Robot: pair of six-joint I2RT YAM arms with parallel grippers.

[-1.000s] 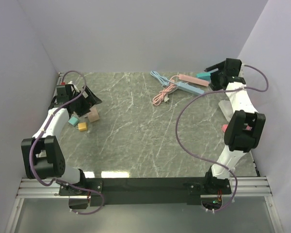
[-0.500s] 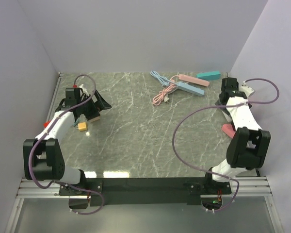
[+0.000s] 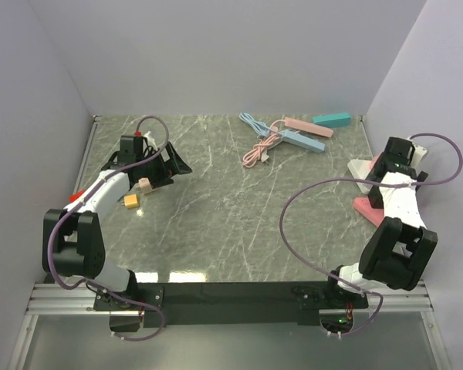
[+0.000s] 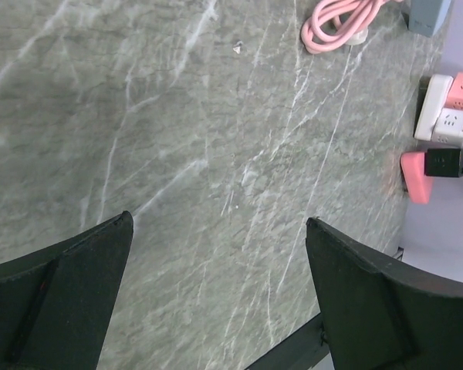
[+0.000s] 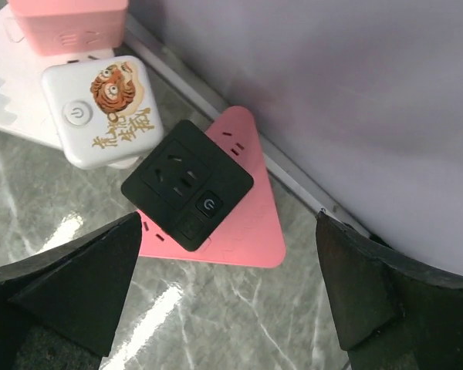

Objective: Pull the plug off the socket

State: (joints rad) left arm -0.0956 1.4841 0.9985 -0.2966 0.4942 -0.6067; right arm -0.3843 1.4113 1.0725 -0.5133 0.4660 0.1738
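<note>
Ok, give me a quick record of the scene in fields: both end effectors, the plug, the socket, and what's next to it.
left end effector: open, over the marble table, holding nothing
right end effector: open, above the black plug, not gripping it
black plug: seated on the pink socket
pink socket: triangular, lying flat by the right wall
neighbour: white cube with tiger sticker, beside the plug
task state: plug not yet pulled off
</note>
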